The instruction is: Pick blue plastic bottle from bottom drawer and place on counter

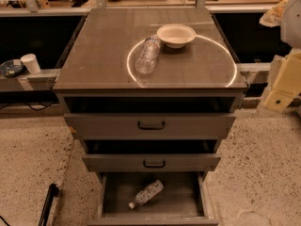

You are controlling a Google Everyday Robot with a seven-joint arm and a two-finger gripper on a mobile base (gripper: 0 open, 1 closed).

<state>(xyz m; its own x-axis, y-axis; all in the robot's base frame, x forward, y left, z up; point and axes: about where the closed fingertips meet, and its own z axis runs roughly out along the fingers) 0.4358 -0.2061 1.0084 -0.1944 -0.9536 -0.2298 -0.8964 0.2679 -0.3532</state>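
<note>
The blue plastic bottle (146, 194) lies on its side in the open bottom drawer (186, 197), white cap pointing to the front left. The counter (94, 55) is the glossy grey-brown cabinet top with a bright ring reflection. A second clear bottle (146, 55) lies on it, touching a white bowl (176, 35). My arm and gripper (281, 86) show as pale yellowish parts at the right edge, beside the cabinet well above counter height, far from the drawer and holding nothing that I can see.
The two upper drawers (150, 125) with black handles stand slightly pulled out above the bottom one. A white paper cup (31, 63) and a dark dish (10, 68) sit on a ledge at left. A black rod (47, 204) leans on the speckled floor at lower left.
</note>
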